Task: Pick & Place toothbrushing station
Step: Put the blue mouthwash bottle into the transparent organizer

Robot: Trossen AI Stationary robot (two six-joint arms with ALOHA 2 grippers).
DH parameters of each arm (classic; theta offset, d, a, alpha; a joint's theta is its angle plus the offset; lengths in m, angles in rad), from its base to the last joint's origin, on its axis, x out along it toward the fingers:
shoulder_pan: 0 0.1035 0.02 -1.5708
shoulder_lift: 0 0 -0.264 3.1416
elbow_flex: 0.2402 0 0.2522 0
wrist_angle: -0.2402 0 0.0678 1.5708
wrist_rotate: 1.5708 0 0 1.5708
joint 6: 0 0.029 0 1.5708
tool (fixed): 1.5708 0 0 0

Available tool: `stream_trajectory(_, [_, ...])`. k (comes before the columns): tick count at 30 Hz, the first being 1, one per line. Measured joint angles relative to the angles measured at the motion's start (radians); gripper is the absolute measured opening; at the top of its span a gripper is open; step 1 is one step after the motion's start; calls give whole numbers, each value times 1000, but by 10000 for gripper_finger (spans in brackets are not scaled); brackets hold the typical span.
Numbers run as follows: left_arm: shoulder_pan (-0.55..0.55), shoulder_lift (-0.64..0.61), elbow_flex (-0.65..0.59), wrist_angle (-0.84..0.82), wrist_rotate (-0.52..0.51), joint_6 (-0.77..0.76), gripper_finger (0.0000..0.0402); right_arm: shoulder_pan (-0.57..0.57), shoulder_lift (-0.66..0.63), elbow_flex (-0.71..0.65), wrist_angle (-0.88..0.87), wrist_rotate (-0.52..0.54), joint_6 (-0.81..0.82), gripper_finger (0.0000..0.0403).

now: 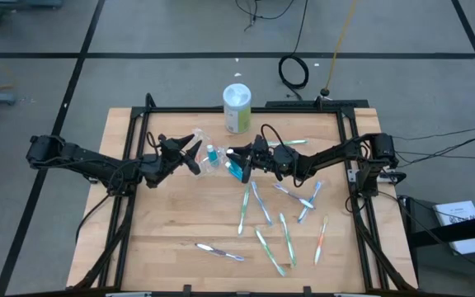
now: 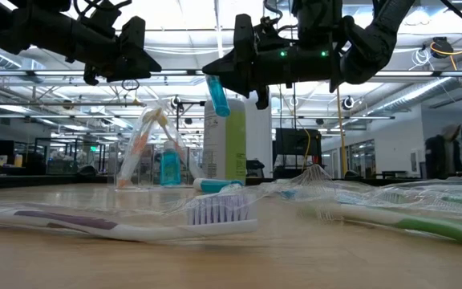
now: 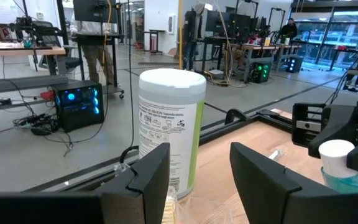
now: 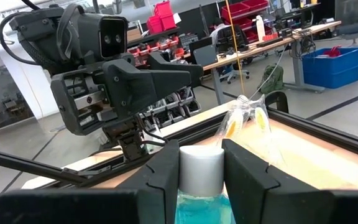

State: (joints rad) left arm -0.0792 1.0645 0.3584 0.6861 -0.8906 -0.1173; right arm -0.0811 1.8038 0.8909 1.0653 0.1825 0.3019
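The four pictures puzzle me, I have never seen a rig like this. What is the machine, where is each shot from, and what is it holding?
Two robot arms work at a wooden table. One picture looks straight down, one looks level from the tabletop, and two come from cameras on the wrists. The right claw grips a small blue tube in the air. The left claw is open, above a clear container. Toothbrushes lie scattered on the wood, and a wipes canister stands at the far edge.

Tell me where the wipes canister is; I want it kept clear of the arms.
High view: the wipes canister stands at the table's far edge, centre, just behind the clear container.
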Motion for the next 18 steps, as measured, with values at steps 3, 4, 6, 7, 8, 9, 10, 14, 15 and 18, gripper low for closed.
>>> stream_trajectory(3, [0, 0, 0, 0, 0, 0, 175, 0, 0, 0, 0, 0, 0, 91])
stream_trajectory(4, [0, 0, 0, 0, 0, 0, 175, 0, 0, 0, -2, 0, 0, 91])
stream_trajectory(6, [0, 0, 0, 5, 0, 0, 175, 0, 0, 0, -7, 0, 0, 91])
stream_trajectory(7, [0, 0, 0, 9, 0, 0, 175, 1, 0, 0, -8, 0, 0, 91])
stream_trajectory(8, [0, 0, 0, 14, 0, 0, 175, 1, 0, 0, -8, 0, 0, 91])
stream_trajectory(9, [0, 0, 0, 18, 0, 1, 175, 3, 0, 0, -7, 1, 0, 91])
stream_trajectory(10, [0, 0, 0, 20, 0, 3, 175, 5, 0, 0, -7, 1, 0, 91])
stream_trajectory(14, [0, 0, 0, 21, 0, 4, 175, 13, 0, 0, -1, 2, 0, 91])
stream_trajectory(15, [0, 0, 0, 21, 0, 4, 175, 15, 0, 0, 2, 2, 0, 91])
stream_trajectory(18, [0, 0, 0, 21, 0, 4, 175, 18, 0, 0, 4, 4, 3, 91])
